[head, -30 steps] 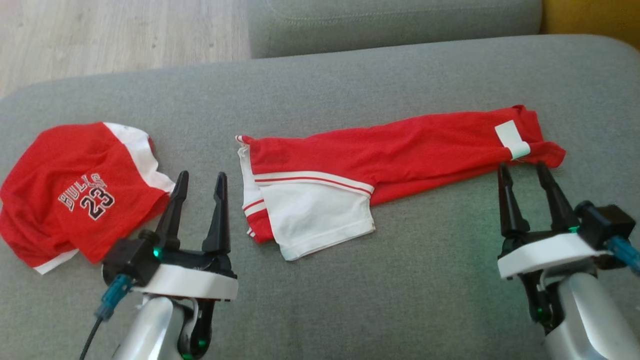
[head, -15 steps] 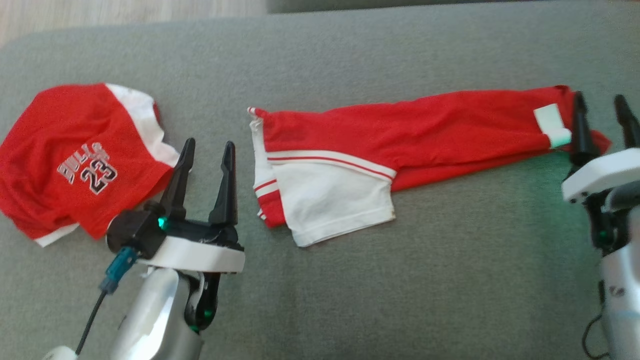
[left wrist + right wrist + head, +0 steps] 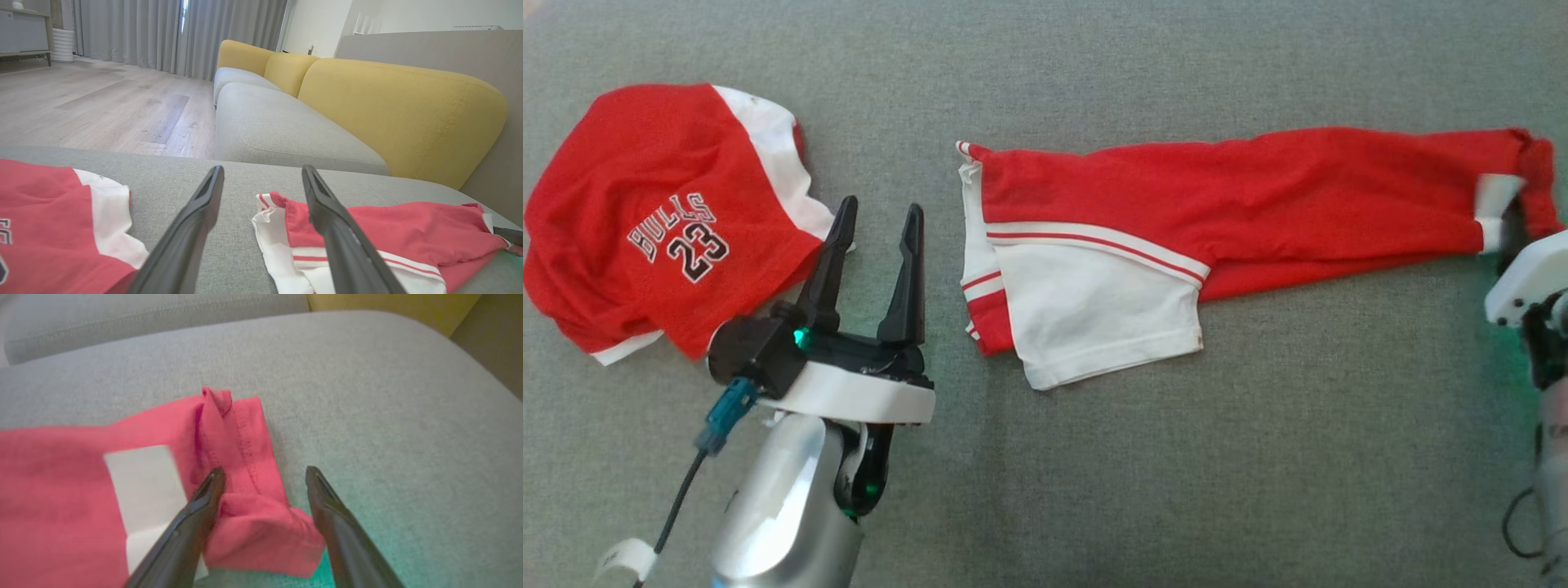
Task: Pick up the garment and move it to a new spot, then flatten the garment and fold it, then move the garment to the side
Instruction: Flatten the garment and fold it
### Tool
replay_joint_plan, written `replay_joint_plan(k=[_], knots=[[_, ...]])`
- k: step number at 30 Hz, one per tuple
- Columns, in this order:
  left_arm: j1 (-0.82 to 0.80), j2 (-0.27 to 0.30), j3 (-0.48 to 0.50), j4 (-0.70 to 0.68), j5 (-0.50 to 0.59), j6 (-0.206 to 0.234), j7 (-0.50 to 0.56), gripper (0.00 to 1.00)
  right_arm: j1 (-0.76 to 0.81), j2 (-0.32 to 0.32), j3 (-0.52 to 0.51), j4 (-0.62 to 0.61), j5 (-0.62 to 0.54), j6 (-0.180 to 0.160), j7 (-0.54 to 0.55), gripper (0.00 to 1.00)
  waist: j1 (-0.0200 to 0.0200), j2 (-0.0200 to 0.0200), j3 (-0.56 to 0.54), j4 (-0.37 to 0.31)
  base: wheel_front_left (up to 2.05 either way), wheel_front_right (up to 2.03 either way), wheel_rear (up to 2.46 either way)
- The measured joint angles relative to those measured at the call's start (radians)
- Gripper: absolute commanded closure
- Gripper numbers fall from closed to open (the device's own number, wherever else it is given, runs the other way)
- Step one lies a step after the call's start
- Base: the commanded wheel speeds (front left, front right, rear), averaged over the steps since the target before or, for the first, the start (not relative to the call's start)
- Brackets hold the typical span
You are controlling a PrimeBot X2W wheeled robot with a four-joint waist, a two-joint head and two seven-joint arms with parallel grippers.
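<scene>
Between the spread fingers of the right gripper (image 3: pixel 264 471) lay the bunched end of the red garment (image 3: pixel 1176 188), where closing might have caught only one layer and let the rest slip, while the left gripper (image 3: pixel 881 204) hovered spread beside its striped hem; the head view's edge cut off most of the right one.

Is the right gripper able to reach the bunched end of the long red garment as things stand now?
Probably yes. The right gripper is open, and the bunched end of the red garment lies between its fingers on the grey cushion, with nothing in the way.
</scene>
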Motion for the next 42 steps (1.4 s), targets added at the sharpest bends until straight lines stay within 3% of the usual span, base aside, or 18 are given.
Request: replay_joint_plan(k=[8,15,16,18,19,30,38,42], knots=[[-0.017,0.005,-0.001,0.000,-0.001,0.000,0.000,0.00,-0.059,0.004,0.004,0.071,-0.034,0.000,0.020,0.00,-0.0001,0.0000,0.020,-0.009,0.00,0.00,0.00],[-0.039,0.005,0.008,-0.007,-0.011,0.000,0.000,0.00,-0.081,-0.001,0.032,0.086,0.011,0.000,0.018,0.00,-0.0001,0.0000,0.041,-0.009,0.00,0.00,0.00],[-0.039,0.006,0.011,-0.007,-0.011,0.000,0.000,0.00,-0.085,-0.003,0.037,0.086,0.020,0.000,0.018,0.14,-0.0001,0.0000,0.045,-0.010,0.00,0.00,0.00],[-0.039,0.008,0.016,-0.007,-0.011,0.000,0.000,0.00,-0.095,-0.004,0.053,0.088,0.037,0.000,0.019,0.93,0.0000,0.0000,0.050,-0.014,0.00,0.00,0.00],[-0.039,0.008,0.019,-0.008,-0.011,0.000,0.000,0.00,-0.097,-0.003,0.065,0.089,0.045,0.000,0.019,1.00,-0.0001,0.0000,0.052,-0.016,0.00,0.00,0.00],[-0.040,0.011,0.029,-0.004,-0.020,-0.007,0.000,0.00,-0.096,-0.040,0.123,0.103,0.154,0.000,0.030,1.00,0.0000,0.0000,0.034,-0.027,0.00,0.00,0.00],[-0.036,0.011,0.036,0.000,-0.030,-0.007,0.000,0.00,-0.083,-0.176,0.025,0.125,0.087,0.000,-0.024,1.00,-0.0001,0.0000,-0.017,-0.027,0.00,0.00,0.00],[-0.027,0.011,0.044,0.004,-0.035,-0.007,0.000,0.00,-0.083,-0.160,0.026,0.132,0.044,0.000,-0.043,1.00,-0.0001,0.0000,-0.050,-0.030,0.00,0.00,0.00]])
